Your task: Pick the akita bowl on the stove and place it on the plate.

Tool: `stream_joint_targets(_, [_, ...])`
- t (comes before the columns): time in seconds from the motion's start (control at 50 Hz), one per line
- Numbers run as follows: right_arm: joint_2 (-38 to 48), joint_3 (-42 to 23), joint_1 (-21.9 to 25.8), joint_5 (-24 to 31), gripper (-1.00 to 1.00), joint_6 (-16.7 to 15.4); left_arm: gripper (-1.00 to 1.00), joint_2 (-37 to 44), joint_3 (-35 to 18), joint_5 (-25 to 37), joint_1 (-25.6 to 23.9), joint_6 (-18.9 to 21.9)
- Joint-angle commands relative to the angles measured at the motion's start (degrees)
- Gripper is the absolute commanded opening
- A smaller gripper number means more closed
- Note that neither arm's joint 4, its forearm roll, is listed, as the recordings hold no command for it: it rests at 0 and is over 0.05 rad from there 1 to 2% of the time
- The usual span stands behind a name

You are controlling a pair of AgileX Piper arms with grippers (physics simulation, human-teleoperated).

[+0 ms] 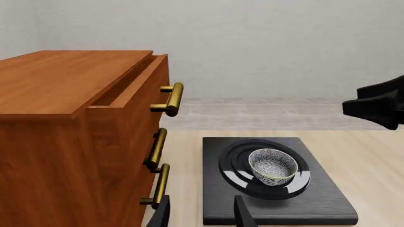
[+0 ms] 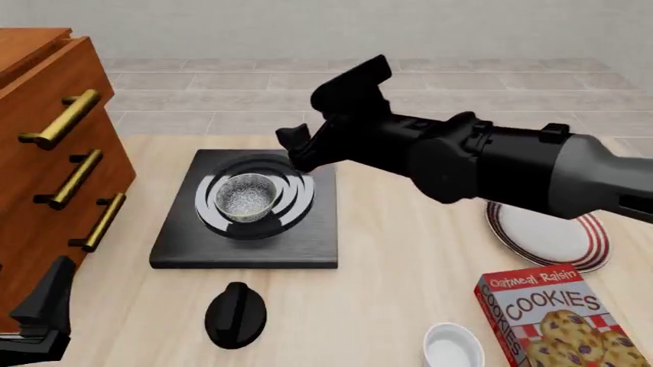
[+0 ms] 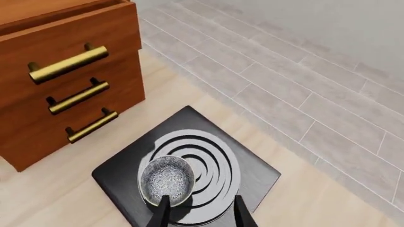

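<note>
Right wrist view: spread fingers (image 3: 162,213) hover high above and to the side of the akita bowl (image 3: 166,180), not touching.

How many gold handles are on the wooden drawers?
3. All sit on the cabinet front, left of the stove: a top handle, a middle handle and a bottom handle.

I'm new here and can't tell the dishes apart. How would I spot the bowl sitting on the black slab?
Find the wooden drawer cabinet at the table's left; beside it lies the flat black stove. On its silver rings sits the akita bowl: small, speckled grey-white inside and out, unlike the plain white ramekin near the cookie box.
</note>
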Motion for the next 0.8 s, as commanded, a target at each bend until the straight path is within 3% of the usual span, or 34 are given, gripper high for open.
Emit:
stream_joint_targets(0.02, [3.82, -4.05, 0.91, 1.62, 1.0, 0.88, 1.0, 0.0, 0.0, 0.0, 0.0, 0.0])
stream_joint_targets(0.16, [6.42, -6.5, 0.54, 2.5, 1.0, 2.42, 1.0, 0.0, 0.0, 0.0, 0.0, 0.0])
stream_joint_targets(0.8, [15.56, -12.13, -0.97, 2.22, 1.0, 2.78, 1.0, 0.0, 0.0, 0.0, 0.0, 0.0])
